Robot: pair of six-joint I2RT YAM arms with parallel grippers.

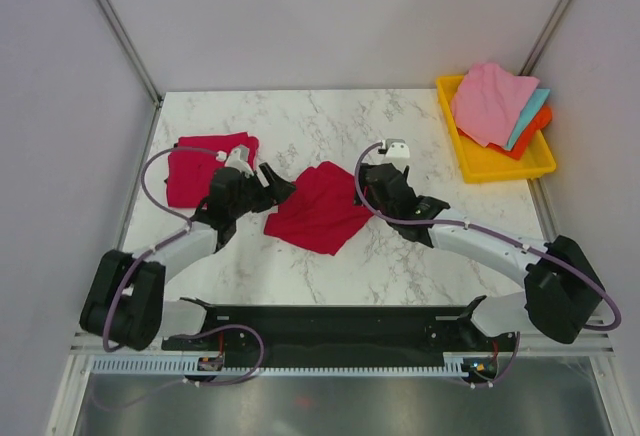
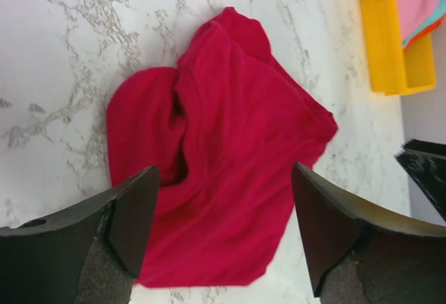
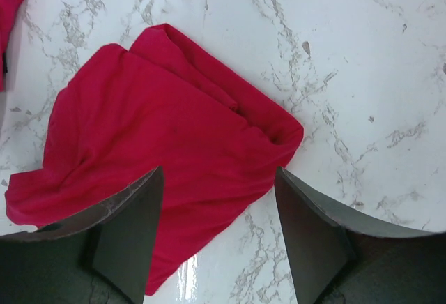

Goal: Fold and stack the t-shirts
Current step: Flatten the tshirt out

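Closest to you, your left arm (image 1: 125, 296) and right arm (image 1: 565, 291) come up from the near table edge. The left gripper (image 1: 280, 186) has its jaws spread wide with nothing in them, right at the left edge of the loosely folded crimson-red cloth t-shirt (image 1: 318, 208) mid-way across the white marble tabletop (image 1: 330, 121). The right gripper (image 1: 364, 188) is spread and empty too, at that shirt's right edge. Further back on the left, a second crimson t-shirt (image 1: 195, 171) lies folded flat. In the far right corner there's a yellow plastic tray (image 1: 495, 168) with a pink cloth (image 1: 490, 101) on top of teal and orange ones.
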